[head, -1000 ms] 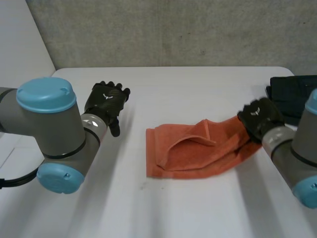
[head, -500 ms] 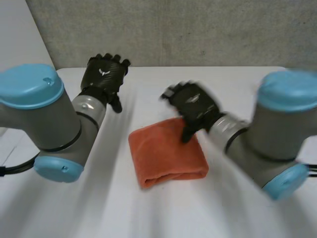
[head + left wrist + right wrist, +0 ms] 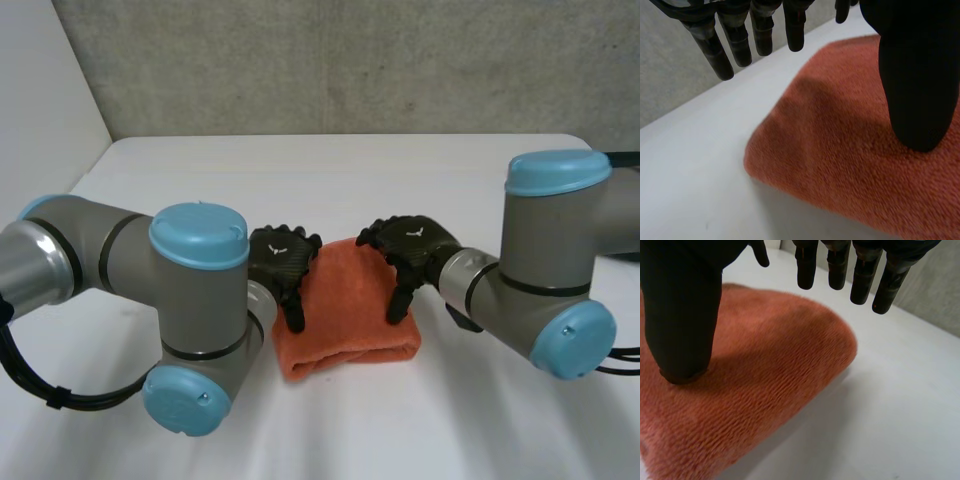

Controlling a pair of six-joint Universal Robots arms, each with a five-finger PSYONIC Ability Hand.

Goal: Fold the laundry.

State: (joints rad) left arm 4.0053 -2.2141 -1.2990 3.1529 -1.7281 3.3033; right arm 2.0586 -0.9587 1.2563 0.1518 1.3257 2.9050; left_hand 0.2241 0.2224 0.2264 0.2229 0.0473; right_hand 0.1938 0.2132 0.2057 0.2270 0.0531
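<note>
An orange towel (image 3: 345,315) lies folded into a thick pad at the middle of the white table (image 3: 330,170). My left hand (image 3: 285,265) is at the towel's left edge, open. Its thumb (image 3: 912,75) rests on the towel (image 3: 840,150), and its straight fingers (image 3: 722,50) hang over the table beside the edge. My right hand (image 3: 410,250) is at the towel's right edge, also open. Its thumb (image 3: 682,315) presses on the towel (image 3: 755,390), while its fingers (image 3: 880,285) stay straight above the rounded fold.
A dark cloth (image 3: 625,160) lies at the table's far right, mostly behind my right arm. A grey wall runs behind the table. My two arms flank the towel closely.
My right hand carried the towel's right end over to the left, folding it, and let go. My left hand came in from the far left. Both hands now rest on the folded towel.
</note>
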